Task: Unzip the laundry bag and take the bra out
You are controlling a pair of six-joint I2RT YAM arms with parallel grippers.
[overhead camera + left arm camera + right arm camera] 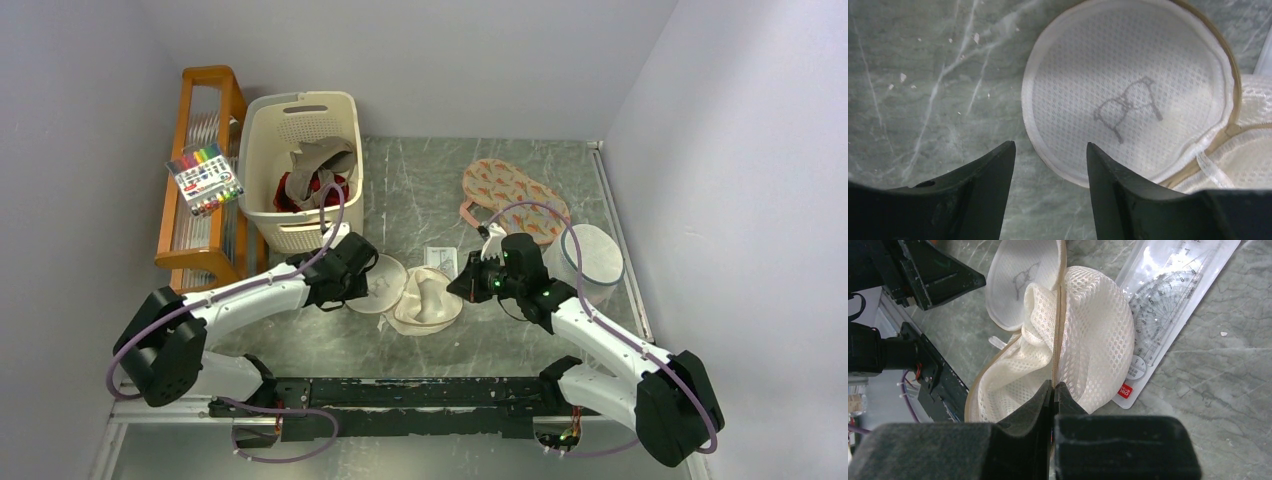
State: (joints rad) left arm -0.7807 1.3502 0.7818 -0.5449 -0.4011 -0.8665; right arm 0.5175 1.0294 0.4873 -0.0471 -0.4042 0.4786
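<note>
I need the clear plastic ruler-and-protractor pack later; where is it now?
Top view: the pack lies mid-table, just beyond the cream mesh laundry bag, beside the right gripper.

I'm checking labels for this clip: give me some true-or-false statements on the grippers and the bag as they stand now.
1. The right gripper is pinched shut on the rim of the laundry bag. True.
2. The left gripper is clamped on the squiggle-marked flap. False: its jaws stand apart at the flap's edge, with nothing between them.
3. The bag is zipped shut all round. False: it gapes open, and the flap lies folded out on the table.
4. A ruler and protractor pack lies right by the bag. True.
5. The laundry basket is empty. False: clothes lie in it.
</note>
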